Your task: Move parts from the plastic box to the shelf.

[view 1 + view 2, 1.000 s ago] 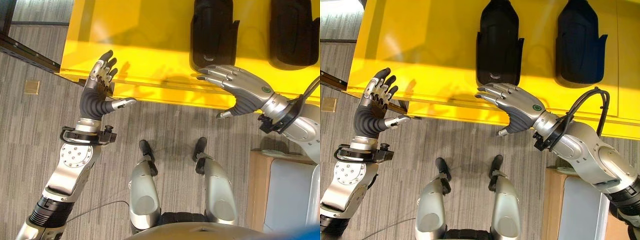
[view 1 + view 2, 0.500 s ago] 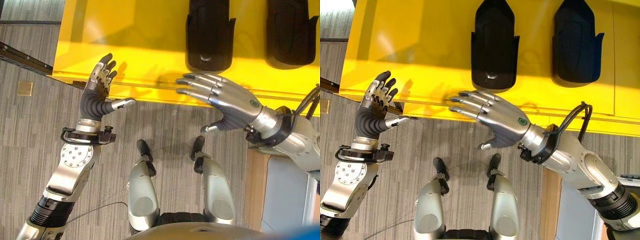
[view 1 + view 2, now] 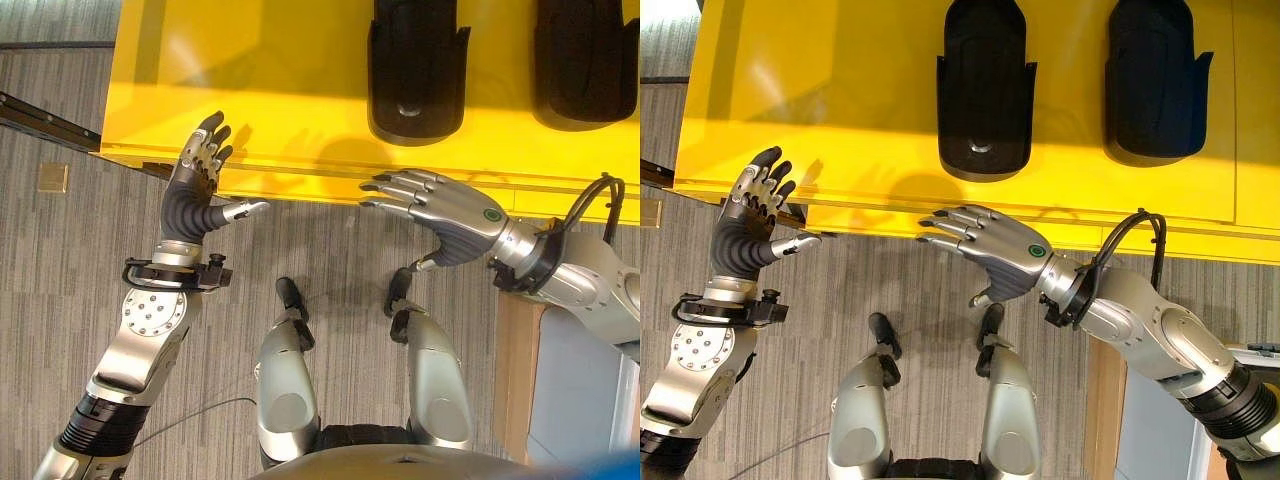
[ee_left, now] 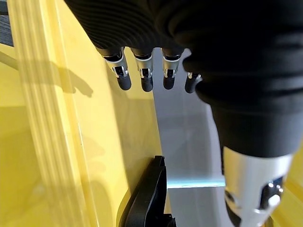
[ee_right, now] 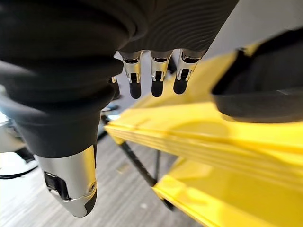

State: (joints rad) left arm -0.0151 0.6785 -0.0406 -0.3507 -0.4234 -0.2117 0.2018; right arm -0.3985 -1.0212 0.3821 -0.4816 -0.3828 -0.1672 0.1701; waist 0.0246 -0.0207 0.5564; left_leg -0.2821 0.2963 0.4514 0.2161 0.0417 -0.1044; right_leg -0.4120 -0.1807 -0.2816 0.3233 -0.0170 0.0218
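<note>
Two black moulded parts, one (image 3: 415, 65) and another (image 3: 590, 60), lie side by side on the yellow shelf (image 3: 280, 100). My right hand (image 3: 450, 215) hovers open at the shelf's front edge, just in front of the nearer part, holding nothing. Its fingers (image 5: 156, 75) are straight in the right wrist view, with a black part (image 5: 265, 90) beside them. My left hand (image 3: 190, 195) is raised open at the shelf's front left corner, palm inward and empty. Its fingers (image 4: 144, 78) show straight above a black part (image 4: 149, 198).
A pale grey box (image 3: 585, 390) stands on a wooden surface (image 3: 510, 370) at the lower right, cut off by the view's edge. Grey carpet floor (image 3: 60, 300) lies in front of the shelf. A dark rail (image 3: 45, 112) runs off the shelf's left end.
My right hand has slid left along the shelf's front edge and dropped slightly back from it. The left hand has stayed where it was. The camera shifted a little.
</note>
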